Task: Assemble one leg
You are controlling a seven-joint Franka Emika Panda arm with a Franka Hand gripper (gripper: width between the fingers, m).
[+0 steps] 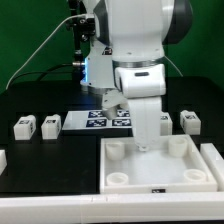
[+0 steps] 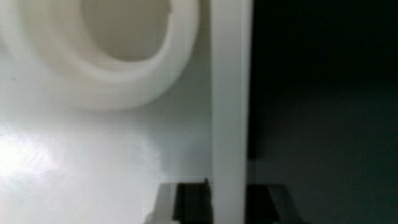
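The pincer (image 1: pixel 148 142) stood low at the far wall of the tray (image 1: pixel 160 170), its fingers (image 2: pixel 185 203) straddling that wall beside a socket (image 2: pixel 107 45). I could not tell whether they clamped it. A leg (image 1: pixel 188 120) lay untouched on the worktop (image 1: pixel 40 150), toward the exterior view's right. The step looked like positioning the tray, and the next move would call for fetching the leg.

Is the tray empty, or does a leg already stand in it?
Empty: all four sockets of the tray are bare; legs sit outside on the table.

Green backdrop (image 1: pixel 25 30) behind a matte black tabletop (image 1: pixel 45 165), with a thin pale cable (image 1: pixel 40 50) across the green.
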